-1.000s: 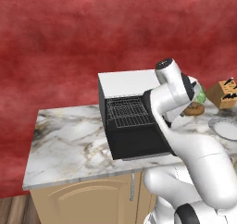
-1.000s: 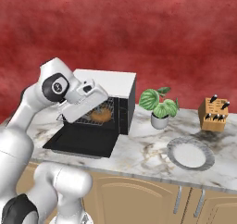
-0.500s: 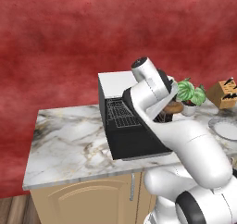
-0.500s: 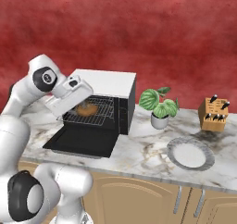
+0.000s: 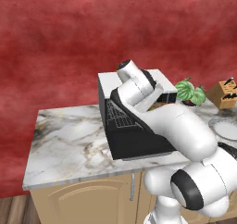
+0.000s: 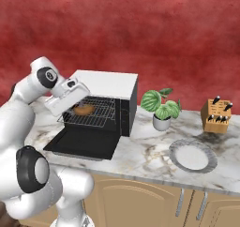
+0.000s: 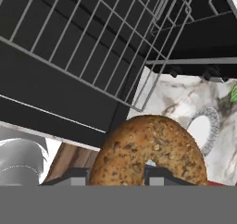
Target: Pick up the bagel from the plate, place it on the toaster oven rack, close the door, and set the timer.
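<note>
My gripper (image 6: 81, 107) is shut on the seeded brown bagel (image 6: 85, 110) and holds it over the left part of the silver wire rack (image 6: 93, 116). The rack is pulled out of the black toaster oven (image 6: 108, 84) with its white top. Below it, the black door (image 6: 84, 144) lies folded down flat. In the hand view the bagel (image 7: 148, 149) sits between the two fingertips (image 7: 162, 174), with the rack (image 7: 92, 42) beyond it. I cannot tell whether bagel and rack touch. At the right, the pale plate (image 6: 193, 155) lies bare on the counter.
A potted green plant (image 6: 161, 109) stands just right of the oven, and a wooden knife block (image 6: 216, 117) is at the far right. The marble counter (image 5: 69, 144) stretches left of the oven. A red wall stands behind.
The hand has carried the bagel leftward, from the right part of the oven's opening to the left part of the rack. The arm's elbow swung up and left.
</note>
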You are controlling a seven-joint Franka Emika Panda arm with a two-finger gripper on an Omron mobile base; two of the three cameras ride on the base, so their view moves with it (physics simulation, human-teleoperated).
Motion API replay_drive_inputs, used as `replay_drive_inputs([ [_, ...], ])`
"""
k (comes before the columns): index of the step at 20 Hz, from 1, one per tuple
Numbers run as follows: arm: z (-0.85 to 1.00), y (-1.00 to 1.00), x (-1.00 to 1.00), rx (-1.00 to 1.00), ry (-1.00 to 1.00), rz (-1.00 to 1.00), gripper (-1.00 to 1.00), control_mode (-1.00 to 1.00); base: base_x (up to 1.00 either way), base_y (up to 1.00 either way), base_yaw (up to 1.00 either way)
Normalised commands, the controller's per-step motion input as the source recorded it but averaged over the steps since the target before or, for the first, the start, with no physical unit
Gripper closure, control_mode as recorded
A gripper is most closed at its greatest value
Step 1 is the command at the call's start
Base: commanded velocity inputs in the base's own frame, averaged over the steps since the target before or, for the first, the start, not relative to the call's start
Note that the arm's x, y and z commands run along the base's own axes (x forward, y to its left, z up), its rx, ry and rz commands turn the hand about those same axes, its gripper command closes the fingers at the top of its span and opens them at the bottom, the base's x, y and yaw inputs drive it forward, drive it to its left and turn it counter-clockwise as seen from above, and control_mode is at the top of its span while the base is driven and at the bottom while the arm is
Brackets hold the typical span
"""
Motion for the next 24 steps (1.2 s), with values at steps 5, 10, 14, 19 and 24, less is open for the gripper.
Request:
replay_drive_inputs([
  [5,-0.48,0.00,0.42,0.02,0.00,0.00,1.00,-1.00,0.00,0.00,0.00],
  [10,-0.38,0.03,0.41,0.04,0.00,0.00,1.00,-1.00,0.00,0.00,0.00],
  [14,-0.06,0.20,0.39,0.02,0.00,0.00,1.00,-1.00,0.00,0.00,0.00],
  [19,0.00,0.21,0.39,0.02,-0.01,0.00,1.00,-1.00,0.00,0.00,0.00],
  [24,-0.06,0.16,0.28,0.02,-0.03,0.00,1.00,-1.00,0.00,0.00,0.00],
])
